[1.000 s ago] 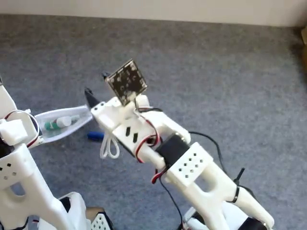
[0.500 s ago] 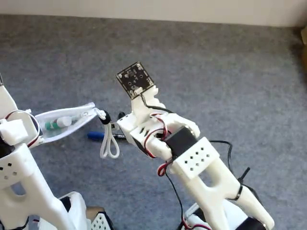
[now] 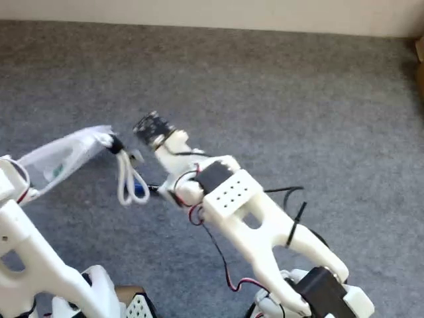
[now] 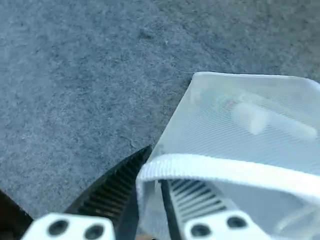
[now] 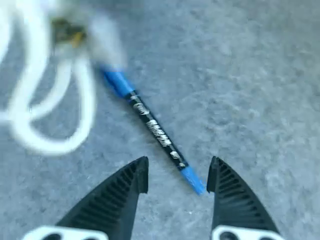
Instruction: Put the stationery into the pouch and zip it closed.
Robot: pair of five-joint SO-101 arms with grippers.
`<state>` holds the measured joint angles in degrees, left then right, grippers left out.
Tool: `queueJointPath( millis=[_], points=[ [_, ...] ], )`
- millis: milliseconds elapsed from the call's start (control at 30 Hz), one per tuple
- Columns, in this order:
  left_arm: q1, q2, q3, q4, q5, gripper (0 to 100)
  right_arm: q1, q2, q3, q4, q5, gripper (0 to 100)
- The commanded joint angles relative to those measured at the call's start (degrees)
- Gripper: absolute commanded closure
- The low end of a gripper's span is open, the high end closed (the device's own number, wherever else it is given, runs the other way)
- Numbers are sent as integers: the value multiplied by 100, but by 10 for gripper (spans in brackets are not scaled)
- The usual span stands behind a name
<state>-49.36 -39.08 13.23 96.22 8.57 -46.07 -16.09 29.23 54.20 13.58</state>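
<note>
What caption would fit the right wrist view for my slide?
Open right gripper above a blue-capped pen lying on grey carpet.

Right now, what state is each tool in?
Left tool: shut on the white mesh pouch.
Right tool: open, holding nothing, over the blue-and-black pen.

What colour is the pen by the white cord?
The pen is blue at both ends, black in the middle; the right wrist view shows it best.

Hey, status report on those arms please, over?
Left gripper shut on pouch. Right gripper open over blue pen on carpet. Cord loop dangles near pen.
</note>
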Motion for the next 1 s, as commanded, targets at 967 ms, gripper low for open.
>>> queueJointPath(
  millis=[967],
  points=[
    [-1235,-13,-347,-202,404,993,-690,2888,-2088,-875,220,817]
  ],
)
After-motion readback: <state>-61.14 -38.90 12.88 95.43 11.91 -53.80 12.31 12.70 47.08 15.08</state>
